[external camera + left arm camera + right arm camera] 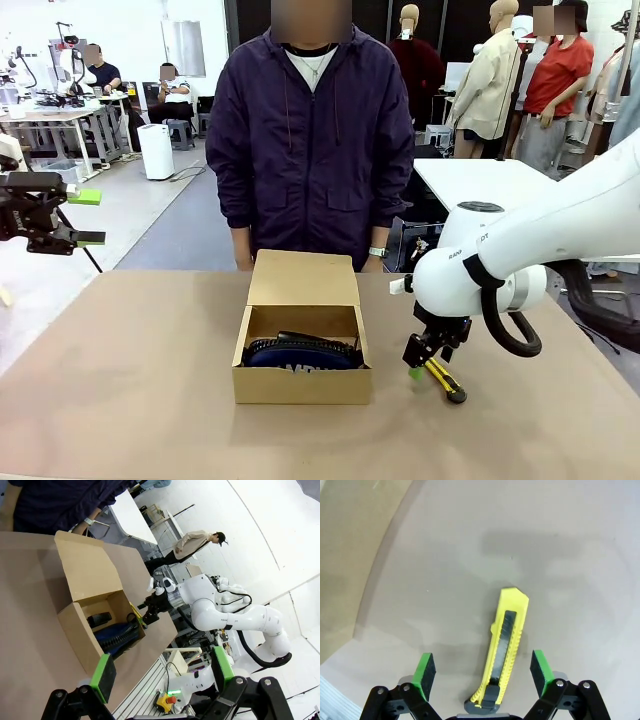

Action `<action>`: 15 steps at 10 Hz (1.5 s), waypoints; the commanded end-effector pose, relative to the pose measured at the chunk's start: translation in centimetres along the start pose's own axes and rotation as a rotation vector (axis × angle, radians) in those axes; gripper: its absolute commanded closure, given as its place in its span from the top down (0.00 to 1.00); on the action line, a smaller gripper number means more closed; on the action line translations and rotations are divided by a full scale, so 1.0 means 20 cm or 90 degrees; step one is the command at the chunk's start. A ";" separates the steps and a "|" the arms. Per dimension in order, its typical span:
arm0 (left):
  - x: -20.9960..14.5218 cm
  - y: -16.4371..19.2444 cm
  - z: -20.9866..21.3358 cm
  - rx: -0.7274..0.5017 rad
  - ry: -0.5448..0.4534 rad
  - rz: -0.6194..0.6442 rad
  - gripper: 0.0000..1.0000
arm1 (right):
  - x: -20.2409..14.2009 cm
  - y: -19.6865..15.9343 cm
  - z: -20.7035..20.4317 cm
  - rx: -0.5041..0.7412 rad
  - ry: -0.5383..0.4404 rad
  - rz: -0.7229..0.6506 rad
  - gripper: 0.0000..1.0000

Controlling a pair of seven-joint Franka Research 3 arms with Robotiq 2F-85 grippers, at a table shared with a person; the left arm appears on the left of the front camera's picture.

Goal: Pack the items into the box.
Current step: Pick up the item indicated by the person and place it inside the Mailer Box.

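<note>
Right end effector [482, 671]: jaws wide, nothing held, hanging low over the utility knife [507, 640]. The knife lies flat on the worktop [130, 400], just right of the box [300, 385]. Left end effector [88, 217]: wide, empty, raised well left of the box.

Risk: the knife is slim and sits askew between the pads, nearer one, so closing may spin it or skid it out.

The right wrist view gives this alignment. The front view shows the pouch [300, 355] inside the box, and the left wrist view adds the stapler [99, 618] beside it.
</note>
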State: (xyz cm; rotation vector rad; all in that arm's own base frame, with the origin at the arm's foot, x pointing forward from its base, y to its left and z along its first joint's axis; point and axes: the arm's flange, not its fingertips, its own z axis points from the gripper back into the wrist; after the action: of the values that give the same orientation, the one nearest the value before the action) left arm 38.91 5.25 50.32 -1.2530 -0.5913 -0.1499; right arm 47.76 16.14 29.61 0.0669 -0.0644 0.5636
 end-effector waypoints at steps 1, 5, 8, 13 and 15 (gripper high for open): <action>0.00 -0.01 0.02 -0.001 0.008 -0.001 1.00 | 0.03 -0.01 0.00 -0.035 -0.010 0.040 1.00; 0.00 -0.01 0.02 -0.001 0.008 -0.001 1.00 | 0.03 -0.02 -0.03 -0.055 0.012 0.015 1.00; 0.00 -0.01 0.02 -0.001 0.008 -0.001 1.00 | 0.04 -0.04 -0.08 -0.064 0.046 -0.019 1.00; 0.00 -0.01 0.02 -0.001 0.008 -0.001 1.00 | 0.04 -0.05 -0.05 -0.052 0.042 -0.034 0.00; 0.00 -0.01 0.02 -0.001 0.008 -0.001 1.00 | 0.04 -0.05 -0.04 -0.050 0.043 -0.034 0.00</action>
State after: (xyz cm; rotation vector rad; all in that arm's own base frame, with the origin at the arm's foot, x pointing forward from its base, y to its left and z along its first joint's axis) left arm 38.91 5.25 50.32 -1.2530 -0.5913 -0.1499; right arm 49.09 15.36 29.52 -0.0136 -0.0411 0.5359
